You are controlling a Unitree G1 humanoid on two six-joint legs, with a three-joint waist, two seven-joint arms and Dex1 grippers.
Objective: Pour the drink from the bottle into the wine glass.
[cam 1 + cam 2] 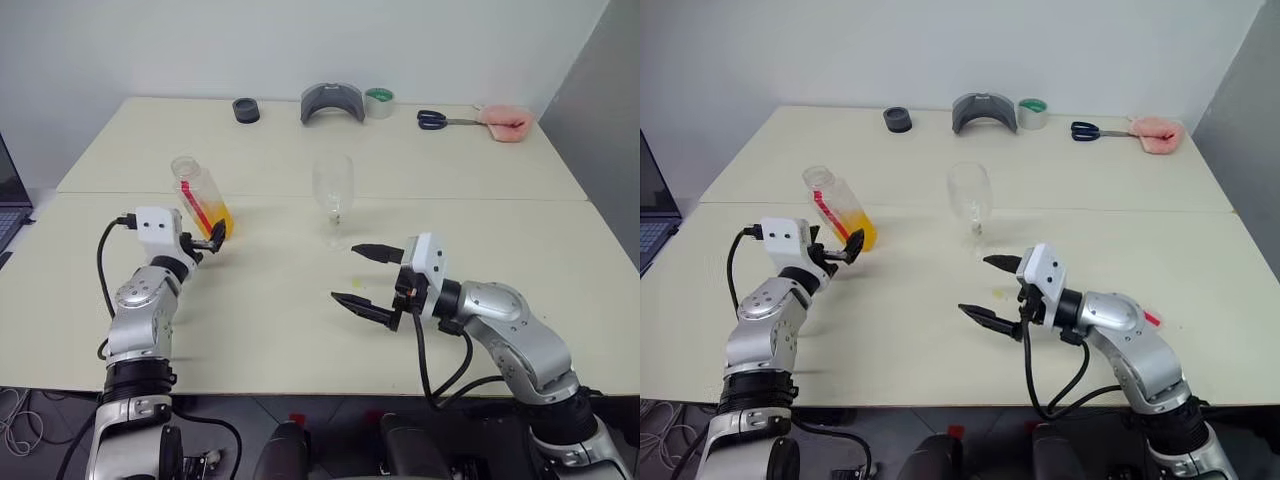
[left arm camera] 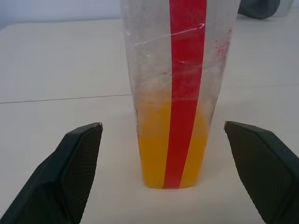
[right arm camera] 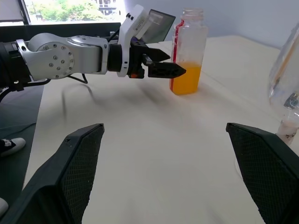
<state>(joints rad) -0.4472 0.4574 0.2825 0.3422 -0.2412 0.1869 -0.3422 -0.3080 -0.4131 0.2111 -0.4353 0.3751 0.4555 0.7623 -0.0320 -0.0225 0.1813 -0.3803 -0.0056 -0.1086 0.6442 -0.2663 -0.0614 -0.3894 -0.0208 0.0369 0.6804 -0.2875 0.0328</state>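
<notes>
Two pale cream tables [image 1: 480,300], pushed together against a white wall, carry everything. At the left, the left gripper [image 1: 214,240] points forward with its fingers spread wide, just short of the bottle [image 1: 203,197], not touching it. The bottle stands upright with no cap on, a red stripe down its side and the drink [image 2: 154,154] filling roughly its lower third. Near the middle stands the wine glass [image 1: 333,197], upright and empty. In front of it and a little to the right, the right gripper [image 1: 366,276] points leftward, spread open and holding nothing. Along the far edge lie a black ring [image 1: 246,110], a grey curved holder [image 1: 332,102], a tape roll [image 1: 379,102], scissors [image 1: 440,120] and a pink object [image 1: 504,123].
</notes>
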